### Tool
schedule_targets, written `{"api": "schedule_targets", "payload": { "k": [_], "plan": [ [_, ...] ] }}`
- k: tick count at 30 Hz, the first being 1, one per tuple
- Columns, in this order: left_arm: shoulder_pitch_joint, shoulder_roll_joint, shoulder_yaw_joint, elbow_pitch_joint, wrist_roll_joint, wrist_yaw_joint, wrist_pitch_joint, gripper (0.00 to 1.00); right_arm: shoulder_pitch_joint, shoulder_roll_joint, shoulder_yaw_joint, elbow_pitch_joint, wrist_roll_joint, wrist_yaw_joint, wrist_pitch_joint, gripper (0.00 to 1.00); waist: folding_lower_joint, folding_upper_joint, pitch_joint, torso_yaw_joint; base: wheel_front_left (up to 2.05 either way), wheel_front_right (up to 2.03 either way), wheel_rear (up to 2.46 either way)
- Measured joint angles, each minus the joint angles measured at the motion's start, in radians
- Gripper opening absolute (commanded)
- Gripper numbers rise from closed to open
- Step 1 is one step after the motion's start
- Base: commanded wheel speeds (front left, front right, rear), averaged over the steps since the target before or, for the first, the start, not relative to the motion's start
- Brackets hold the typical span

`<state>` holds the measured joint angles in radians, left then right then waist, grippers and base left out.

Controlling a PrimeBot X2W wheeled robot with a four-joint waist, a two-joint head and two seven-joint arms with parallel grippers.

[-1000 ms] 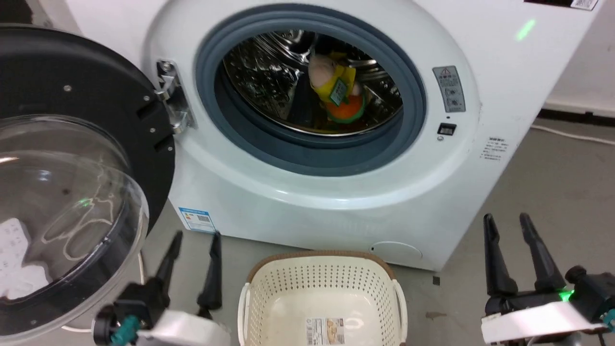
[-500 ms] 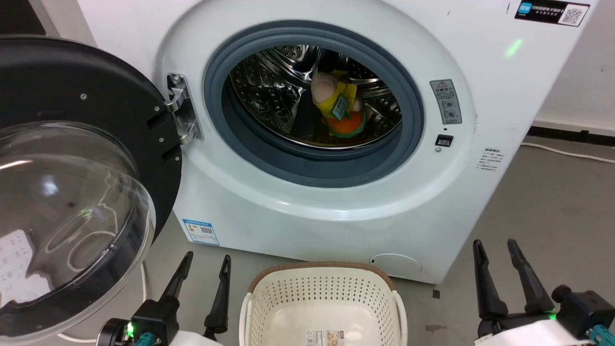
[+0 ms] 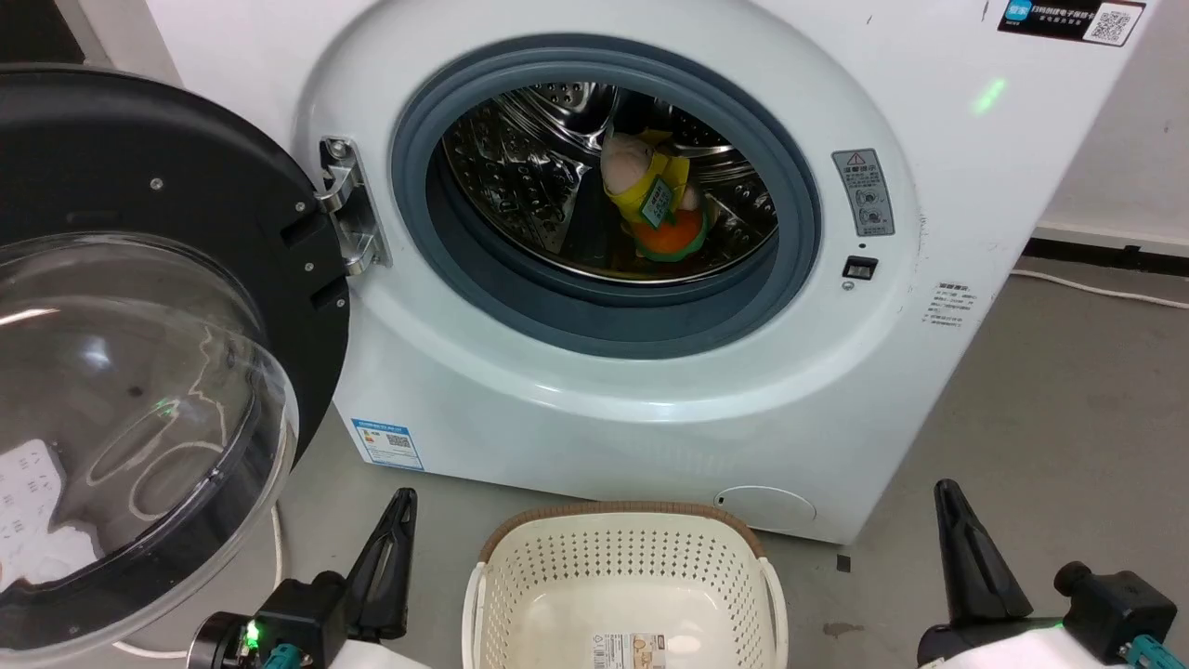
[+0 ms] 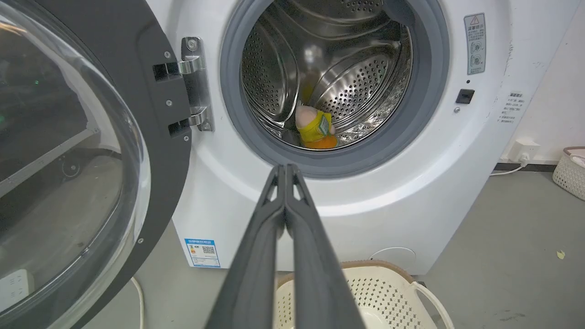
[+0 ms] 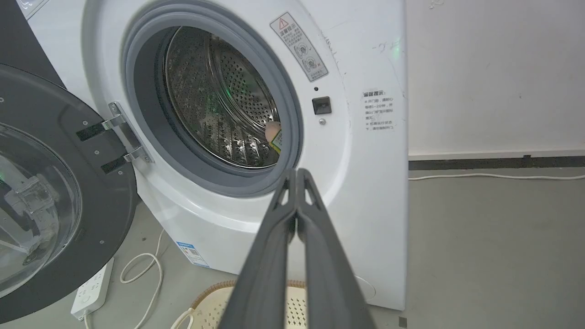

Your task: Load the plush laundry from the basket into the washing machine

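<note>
Grey floor [image 5: 493, 256], white wall [image 5: 493, 77]
A black skirting strip [image 5: 493, 162] runs along the foot of the wall, a white cable [image 5: 493, 175] lies just beside it, and a socket [image 4: 523, 150] sits low on the wall.

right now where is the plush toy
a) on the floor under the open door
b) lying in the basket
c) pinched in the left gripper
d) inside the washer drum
D: the plush laundry rests inside the steel drum of the washing machine. The basket in front holds no toy, and the left gripper is shut on nothing.
</note>
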<state>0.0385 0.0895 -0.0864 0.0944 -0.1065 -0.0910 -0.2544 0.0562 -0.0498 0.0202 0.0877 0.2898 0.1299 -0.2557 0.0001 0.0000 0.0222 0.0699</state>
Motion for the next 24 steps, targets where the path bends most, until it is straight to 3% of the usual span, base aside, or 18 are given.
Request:
{"api": "schedule_targets", "payload": {
  "k": [24],
  "plan": [
    [-0.001, -0.006, 0.013, -0.013, 0.017, 0.012, 0.049, 0.0, -0.003, 0.0, -0.002, -0.011, -0.05, 0.0, 0.049, 0.0, 0.0, 0.0, -0.004, -0.014, 0.0, 0.0, 0.0]
  ]
}}
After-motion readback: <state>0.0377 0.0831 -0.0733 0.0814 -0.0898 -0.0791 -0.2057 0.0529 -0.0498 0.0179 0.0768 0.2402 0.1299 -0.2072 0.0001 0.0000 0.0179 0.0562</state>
